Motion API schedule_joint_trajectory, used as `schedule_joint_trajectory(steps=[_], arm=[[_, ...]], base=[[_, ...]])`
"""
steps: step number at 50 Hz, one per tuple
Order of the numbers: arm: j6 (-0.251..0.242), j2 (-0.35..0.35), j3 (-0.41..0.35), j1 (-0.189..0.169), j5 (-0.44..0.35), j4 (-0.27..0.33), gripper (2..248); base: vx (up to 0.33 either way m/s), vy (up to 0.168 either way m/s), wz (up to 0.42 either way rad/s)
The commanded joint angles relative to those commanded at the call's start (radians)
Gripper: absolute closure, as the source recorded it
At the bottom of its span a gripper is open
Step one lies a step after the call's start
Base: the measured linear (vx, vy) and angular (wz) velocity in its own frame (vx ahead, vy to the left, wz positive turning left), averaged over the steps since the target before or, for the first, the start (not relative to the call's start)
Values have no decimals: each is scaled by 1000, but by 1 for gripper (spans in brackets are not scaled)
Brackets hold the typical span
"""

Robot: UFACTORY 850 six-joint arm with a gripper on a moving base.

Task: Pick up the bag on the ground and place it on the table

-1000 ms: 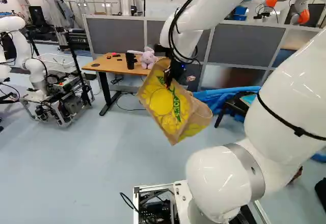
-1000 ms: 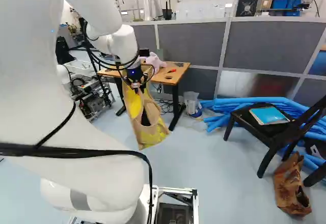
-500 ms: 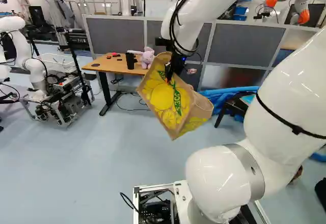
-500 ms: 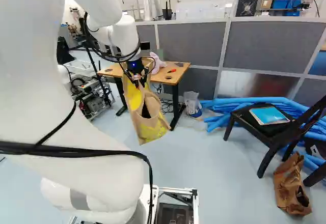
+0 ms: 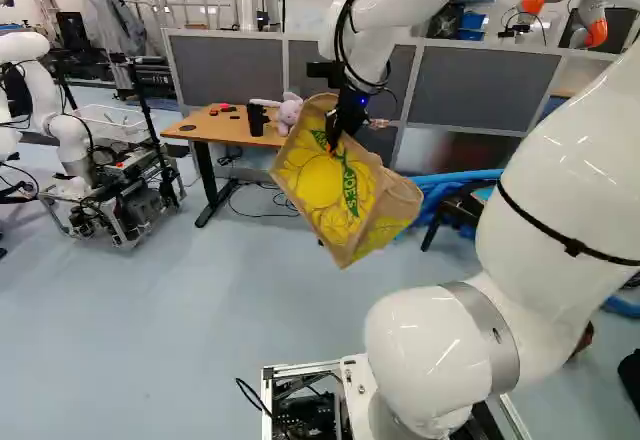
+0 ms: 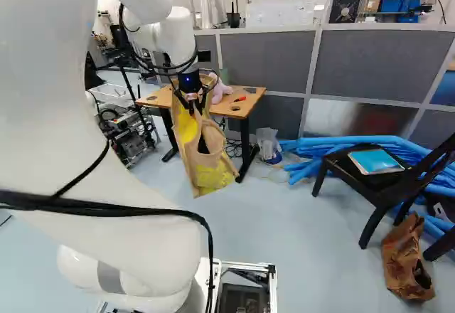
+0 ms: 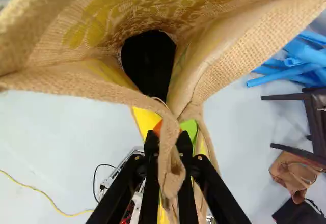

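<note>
One long grey-panelled partition [image 5: 465, 90] runs across the back. In front of it, a thick white jointed arm [image 5: 560, 180] reaches forward from its joint at the foot of both base views. At the left of the left base view, another robot, a white arm [image 5: 70, 142] on a wheeled metal frame. Next, a table with a tan wooden top [image 5: 225, 134] and dark legs, close to the partition. Right of it in the right base view, a heap of bright blue tubes [image 6: 306, 160] on the floor; by them, a black wooden chair [image 6: 370, 206].

The task's bag, tan coarse cloth printed with yellow fruit [image 5: 320, 190], hangs tilted in the air above the floor, on the near side of the table. Mouth gapes; a dark patch inside, nature unclear.

Crumpled brown bag [image 6: 404, 263] on the floor beside the chair. The black two-fingered gripper [image 6: 193, 109] is clamped on the cloth bag: in the wrist view a fold of its rim is pinched between the fingers, one on each side.

Smaller finds: pale pink plush toy [image 5: 289, 110] on the table, flat teal-covered book [image 6: 375, 161] on the chair seat, black cup [image 5: 257, 120] beside the toy.
</note>
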State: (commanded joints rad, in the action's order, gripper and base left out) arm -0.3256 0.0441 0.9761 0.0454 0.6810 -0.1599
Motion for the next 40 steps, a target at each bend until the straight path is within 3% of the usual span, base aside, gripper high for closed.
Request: schedule_joint_trajectory(steps=[27,40], arm=[[0,-29,108,-9,132,0,215],[0,-10,128,-10,204,0,215]], base=[[0,0,0],[0,0,0]])
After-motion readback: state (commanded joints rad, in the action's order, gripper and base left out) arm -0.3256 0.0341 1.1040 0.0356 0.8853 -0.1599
